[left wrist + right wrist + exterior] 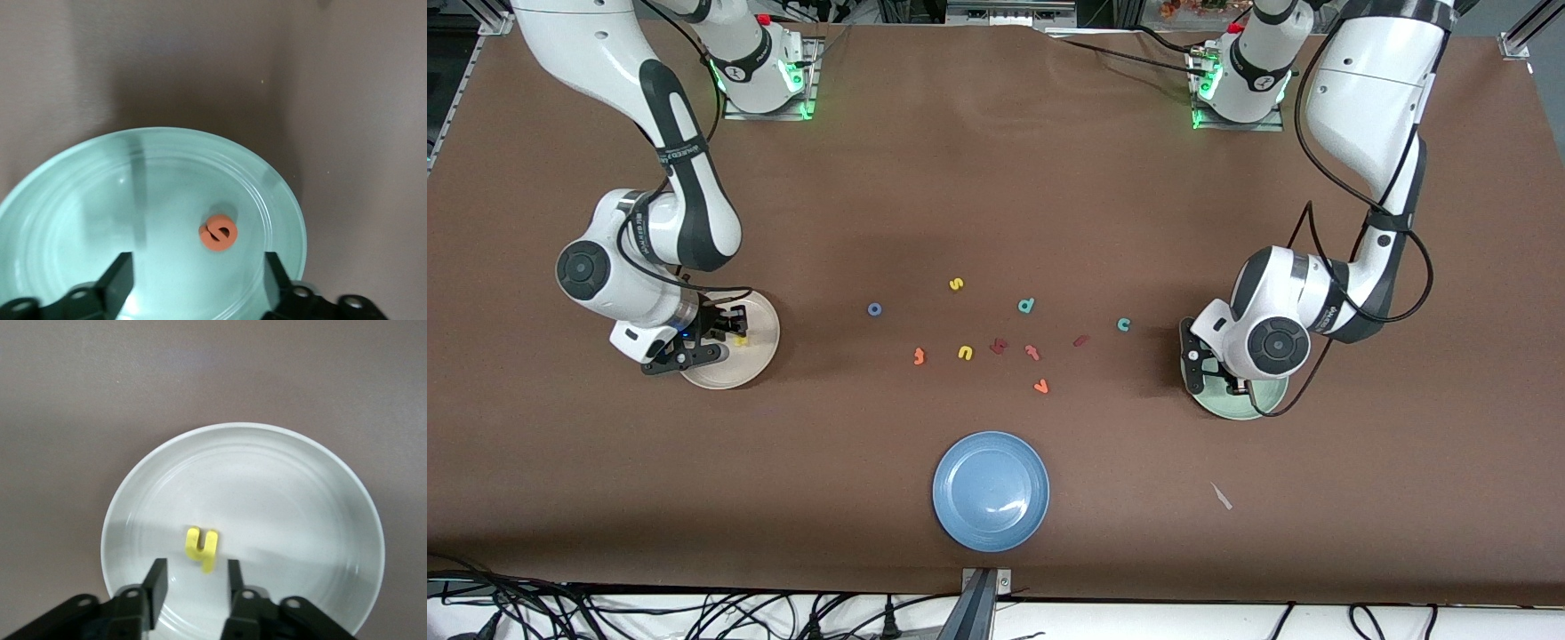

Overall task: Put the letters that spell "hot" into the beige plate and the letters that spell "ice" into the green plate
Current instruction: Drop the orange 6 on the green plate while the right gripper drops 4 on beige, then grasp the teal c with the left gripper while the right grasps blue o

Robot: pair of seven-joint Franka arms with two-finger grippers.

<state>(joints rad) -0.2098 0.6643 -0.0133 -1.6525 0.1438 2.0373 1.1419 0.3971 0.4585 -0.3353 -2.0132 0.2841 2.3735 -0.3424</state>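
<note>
Looking from the front camera first, then from each wrist.

Front view, plates: the beige plate (734, 351) lies toward the right arm's end of the table, the green plate (1240, 396) toward the left arm's end, and a blue plate (991, 491) sits between them, nearest the camera.
Front view, loose letters: the blue "o" (874, 309), orange "t" (919, 356), teal "c" (1124, 324) and dark red "i" (1080, 340) lie flat on the brown table (996, 204) between the two outer plates, each apart from the others; the "i" lies with its long axis on a slant.
Front view, other letters: a yellow "s" (956, 284), teal "d" (1026, 306), yellow "u" (965, 353), pinkish-red "t" (1032, 352) and orange "v" (1040, 387) share that patch.
Front view, open room: wide bare table spreads toward the bases and around the blue plate.
Left wrist view: the left gripper (197, 283) hangs over the green plate with its jaws wide apart and empty; the orange "e" (218, 233) lies flat in the plate, well inside the rim.
Right wrist view: the right gripper (195, 590) hangs over the beige plate, jaws parted a little, gripping nothing; the yellow "h" (202, 548) lies flat on the plate just ahead of the fingertips, its long stem pointing toward them, clear of the rim.
</note>
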